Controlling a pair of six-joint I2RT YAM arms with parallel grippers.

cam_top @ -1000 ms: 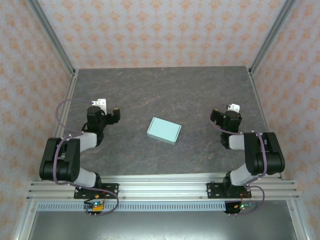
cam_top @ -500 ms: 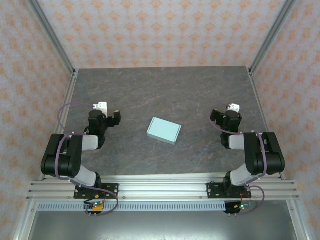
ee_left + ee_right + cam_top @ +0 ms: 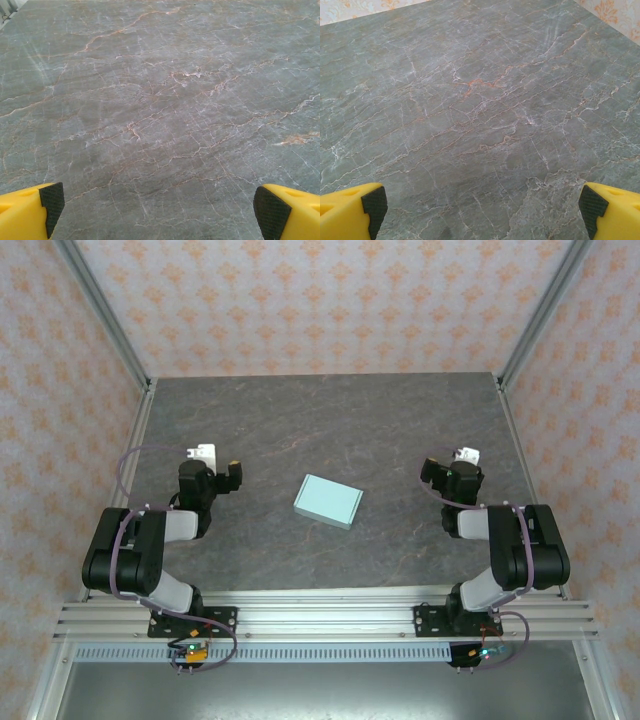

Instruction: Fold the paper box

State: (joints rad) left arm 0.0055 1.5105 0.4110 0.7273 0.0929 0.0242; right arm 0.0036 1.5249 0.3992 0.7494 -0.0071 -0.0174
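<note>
The box [image 3: 329, 501] is seen closed and untouched; the left gripper [image 3: 218, 460] and right gripper [image 3: 448, 461] are spread open, empty, well to either side. Unpressed flaps could be sprung loose.

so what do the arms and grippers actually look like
The left arm and right arm are black with pale grey sections, each trailed by a purple cable. The left gripper and right gripper have yellow fingers with black pads.
</note>
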